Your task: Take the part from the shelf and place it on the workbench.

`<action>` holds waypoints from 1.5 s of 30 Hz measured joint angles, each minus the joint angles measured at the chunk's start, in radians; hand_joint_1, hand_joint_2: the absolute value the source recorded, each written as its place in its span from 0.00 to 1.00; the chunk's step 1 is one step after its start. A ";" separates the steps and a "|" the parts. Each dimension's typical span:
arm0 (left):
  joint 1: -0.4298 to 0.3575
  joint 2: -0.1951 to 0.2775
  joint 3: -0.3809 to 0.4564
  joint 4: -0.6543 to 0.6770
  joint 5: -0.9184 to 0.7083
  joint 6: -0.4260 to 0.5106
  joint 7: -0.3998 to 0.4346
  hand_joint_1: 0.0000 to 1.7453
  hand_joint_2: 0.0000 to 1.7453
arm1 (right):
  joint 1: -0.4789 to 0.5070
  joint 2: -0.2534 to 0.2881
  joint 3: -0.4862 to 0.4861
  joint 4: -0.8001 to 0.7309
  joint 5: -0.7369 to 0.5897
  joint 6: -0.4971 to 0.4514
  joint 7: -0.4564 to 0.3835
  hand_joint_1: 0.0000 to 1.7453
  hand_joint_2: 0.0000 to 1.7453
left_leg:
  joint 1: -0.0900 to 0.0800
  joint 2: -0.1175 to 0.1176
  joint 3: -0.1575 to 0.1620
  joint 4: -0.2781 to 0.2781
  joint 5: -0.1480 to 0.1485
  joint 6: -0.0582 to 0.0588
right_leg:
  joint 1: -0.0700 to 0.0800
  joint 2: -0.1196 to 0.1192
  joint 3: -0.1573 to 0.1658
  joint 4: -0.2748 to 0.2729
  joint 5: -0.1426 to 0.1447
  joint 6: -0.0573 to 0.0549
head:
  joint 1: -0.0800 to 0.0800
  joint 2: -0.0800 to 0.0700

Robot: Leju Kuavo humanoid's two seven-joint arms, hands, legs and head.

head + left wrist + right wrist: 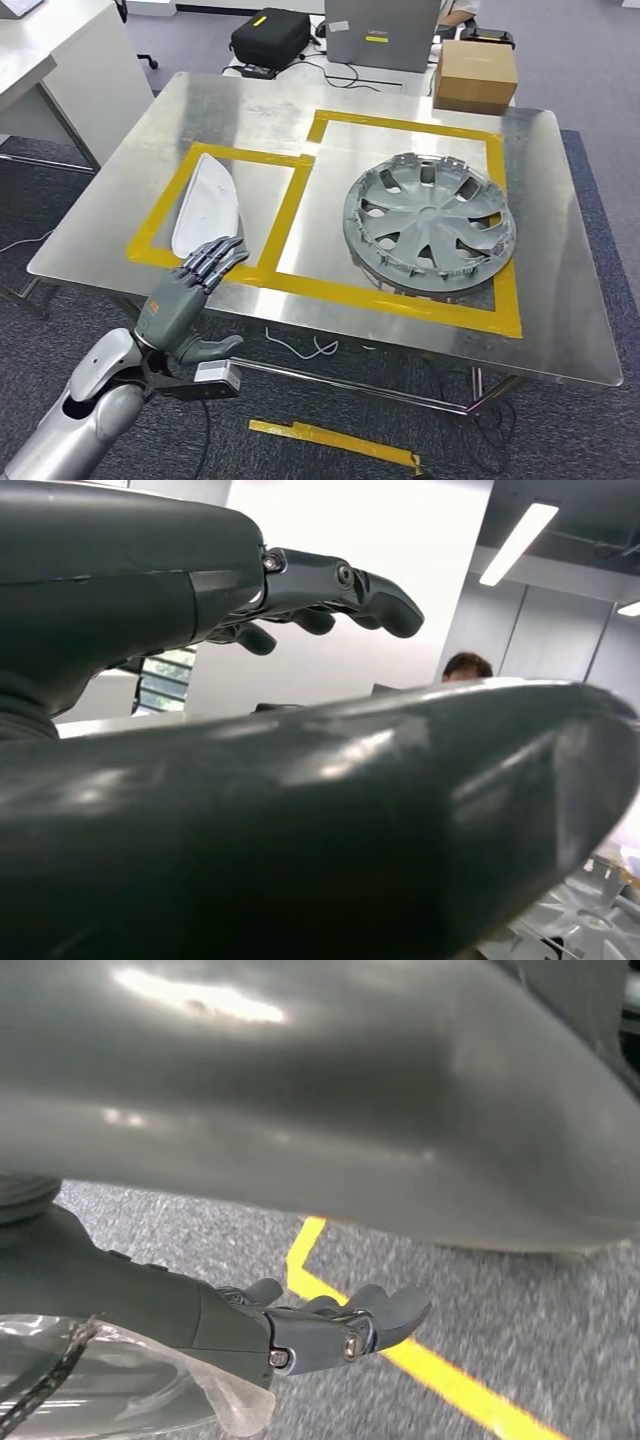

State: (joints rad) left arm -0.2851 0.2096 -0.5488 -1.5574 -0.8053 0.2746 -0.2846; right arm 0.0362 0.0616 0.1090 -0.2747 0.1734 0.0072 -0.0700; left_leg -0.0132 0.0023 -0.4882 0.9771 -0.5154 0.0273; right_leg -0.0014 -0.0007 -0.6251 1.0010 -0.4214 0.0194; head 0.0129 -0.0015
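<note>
A white curved part [205, 203] lies flat inside the left yellow-taped box on the metal workbench [249, 110]. A grey wheel cover [429, 222] lies in the larger taped box to its right, and its edge [596, 910] shows in the left wrist view. My left hand [189, 295] hovers at the bench's front edge, just short of the white part. Its fingers [340, 585] are stretched out and apart, with nothing in them. In the right wrist view my right hand [302, 1330] hangs over grey carpet, fingers extended and holding nothing.
A cardboard box [475, 75], a black case [270, 37] and a grey device [381, 35] stand behind the bench. A white desk [68, 70] is at the far left. A yellow strip [332, 440] lies on the floor in front of the bench. A person's head [466, 665] shows beyond the bench.
</note>
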 joint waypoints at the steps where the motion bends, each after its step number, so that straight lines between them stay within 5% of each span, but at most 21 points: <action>1: -0.002 -0.002 0.000 0.000 0.000 -0.001 0.000 0.00 0.00 | 0.000 0.000 0.000 0.000 -0.001 0.002 0.003 0.00 0.00 | 0.002 0.002 -0.008 -0.007 0.013 0.006 | 0.000 0.000 -0.008 0.008 -0.015 0.006 | 0.000 0.000; 4: -0.007 -0.011 -0.002 0.004 0.002 -0.003 0.000 0.00 0.00 | -0.002 -0.004 0.000 0.003 -0.003 0.010 0.015 0.00 0.00 | 0.009 0.005 -0.046 -0.019 0.053 0.018 | -0.005 0.001 -0.054 0.139 -0.148 0.020 | 0.007 0.000; 6: -0.007 -0.015 -0.004 0.008 0.003 -0.003 0.000 0.00 0.00 | -0.004 -0.007 0.000 0.005 -0.003 0.020 0.022 0.00 0.00 | 0.009 0.007 -0.077 -0.016 0.075 0.016 | -0.009 0.001 -0.071 0.252 -0.197 0.028 | 0.010 0.000; 8: -0.005 -0.015 -0.006 0.012 0.005 -0.001 0.000 0.00 0.00 | -0.006 -0.009 0.000 0.008 -0.001 0.032 0.028 0.00 0.00 | 0.011 0.010 -0.108 -0.010 0.095 0.010 | -0.012 0.000 -0.033 0.256 -0.156 0.035 | 0.010 0.000; 10: -0.002 -0.014 -0.006 0.013 0.008 0.002 -0.001 0.00 0.00 | -0.008 -0.009 0.001 0.011 0.001 0.037 0.031 0.00 0.00 | 0.012 0.010 -0.135 0.004 0.110 0.000 | -0.017 0.000 0.071 0.130 -0.114 0.040 | 0.011 0.000; 12: 0.001 -0.011 -0.004 0.012 0.010 0.002 -0.006 0.00 0.00 | -0.012 -0.009 0.003 0.012 -0.002 0.034 0.030 0.00 0.00 | 0.010 0.010 -0.151 0.022 0.120 -0.011 | -0.017 0.002 0.158 0.001 -0.130 0.032 | 0.013 0.000; 13: 0.002 -0.011 -0.003 0.011 0.011 -0.001 -0.011 0.00 0.00 | -0.014 -0.009 0.003 0.013 -0.009 0.032 0.029 0.00 0.00 | 0.009 0.010 -0.155 0.027 0.126 -0.015 | -0.015 0.003 0.174 -0.028 -0.144 0.025 | 0.013 0.000; 16: -0.009 -0.017 -0.010 0.024 0.012 -0.015 -0.018 0.00 0.00 | -0.014 -0.009 -0.004 0.017 -0.039 0.030 0.031 0.00 0.00 | 0.013 0.009 -0.163 0.037 0.121 -0.031 | -0.014 -0.002 0.156 -0.032 -0.133 -0.004 | 0.014 0.000; 18: -0.013 -0.022 -0.018 0.037 0.012 -0.014 -0.012 0.00 0.00 | -0.015 -0.010 -0.008 0.020 -0.045 0.029 0.036 0.00 0.00 | 0.017 0.007 -0.182 0.103 0.039 -0.042 | -0.015 -0.006 0.140 -0.033 -0.112 -0.021 | 0.011 0.000; 20: -0.009 -0.023 -0.023 0.047 0.013 -0.004 -0.003 0.00 0.00 | -0.015 -0.010 -0.009 0.021 -0.046 0.027 0.037 0.00 0.00 | 0.019 0.006 -0.207 0.232 -0.061 -0.049 | -0.014 -0.005 0.119 -0.030 -0.090 -0.027 | 0.009 0.000; 21: -0.005 -0.022 -0.025 0.051 0.014 0.004 0.002 0.00 0.00 | -0.013 -0.010 -0.010 0.021 -0.047 0.025 0.037 0.00 0.00 | 0.019 0.006 -0.213 0.289 -0.084 -0.051 | -0.013 -0.005 0.106 -0.028 -0.080 -0.027 | 0.009 0.000; 23: 0.008 -0.017 -0.022 0.061 0.017 0.024 0.015 0.00 0.00 | -0.010 -0.010 -0.011 0.021 -0.050 0.019 0.036 0.00 0.00 | 0.020 0.006 -0.183 0.309 -0.065 -0.050 | -0.012 -0.004 0.079 -0.021 -0.064 -0.025 | 0.009 0.000; 25: 0.021 -0.010 -0.007 0.070 0.026 0.049 0.030 0.00 0.00 | -0.007 -0.010 -0.012 0.021 -0.054 0.017 0.034 0.00 0.00 | 0.019 0.005 -0.093 0.187 -0.017 -0.040 | -0.011 -0.004 0.057 -0.011 -0.053 -0.021 | 0.009 0.000; 28: 0.041 -0.001 0.037 0.084 0.031 0.096 0.060 0.00 0.00 | -0.003 -0.012 -0.016 0.021 -0.063 0.030 0.033 0.00 0.00 | 0.014 0.002 0.006 0.020 -0.011 -0.024 | -0.007 -0.003 0.039 -0.004 -0.039 -0.008 | 0.010 0.000; 30: 0.070 0.003 0.080 0.106 0.033 0.132 0.085 0.00 0.00 | 0.003 -0.014 -0.023 0.021 -0.074 0.042 0.032 0.00 0.00 | 0.011 0.003 0.007 0.002 -0.009 -0.016 | -0.008 -0.003 0.035 -0.006 -0.028 0.004 | 0.010 0.000; 32: 0.115 -0.001 0.131 0.134 0.040 0.161 0.106 0.00 0.00 | 0.012 -0.017 -0.034 0.020 -0.086 0.047 0.035 0.00 0.00 | 0.013 0.008 -0.003 -0.006 0.006 -0.002 | -0.011 -0.002 0.019 0.015 -0.050 0.015 | 0.011 0.000; 36: 0.217 -0.029 0.231 0.215 0.035 0.185 0.182 0.00 0.00 | 0.049 -0.018 -0.059 -0.014 -0.110 0.035 0.083 0.00 0.00 | 0.012 0.013 -0.042 -0.008 0.036 0.012 | -0.011 -0.001 -0.062 0.244 -0.196 0.024 | 0.018 0.000; 38: 0.263 -0.050 0.274 0.283 0.050 0.183 0.218 0.00 0.00 | 0.094 -0.015 -0.073 -0.085 -0.116 0.029 0.149 0.00 0.00 | 0.010 0.012 -0.059 -0.004 0.047 0.011 | -0.011 -0.001 -0.041 0.261 -0.201 0.025 | 0.019 0.000; 42: 0.317 -0.093 0.362 0.469 0.132 0.150 0.280 0.00 0.00 | 0.174 0.003 -0.107 -0.255 -0.115 0.012 0.276 0.00 0.00 | 0.007 0.011 -0.075 0.009 0.056 0.000 | -0.007 0.001 0.137 -0.003 -0.125 0.010 | 0.018 0.000; 45: 0.342 -0.118 0.421 0.617 0.188 0.129 0.292 0.00 0.00 | 0.212 0.017 -0.127 -0.341 -0.114 0.008 0.310 0.00 0.00 | 0.006 0.013 -0.078 0.012 0.064 -0.016 | -0.003 0.002 0.151 -0.042 -0.121 -0.006 | 0.018 0.000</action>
State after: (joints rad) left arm 0.0569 0.0912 -0.1283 -0.9400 -0.6175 0.4038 0.0074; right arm 0.2486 0.0790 -0.0179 -0.6157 0.0596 0.0150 0.2396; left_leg -0.0067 0.0155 -0.5661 0.9893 -0.4513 0.0110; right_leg -0.0042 0.0016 -0.4742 0.9593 -0.5423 0.0136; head 0.0305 -0.0014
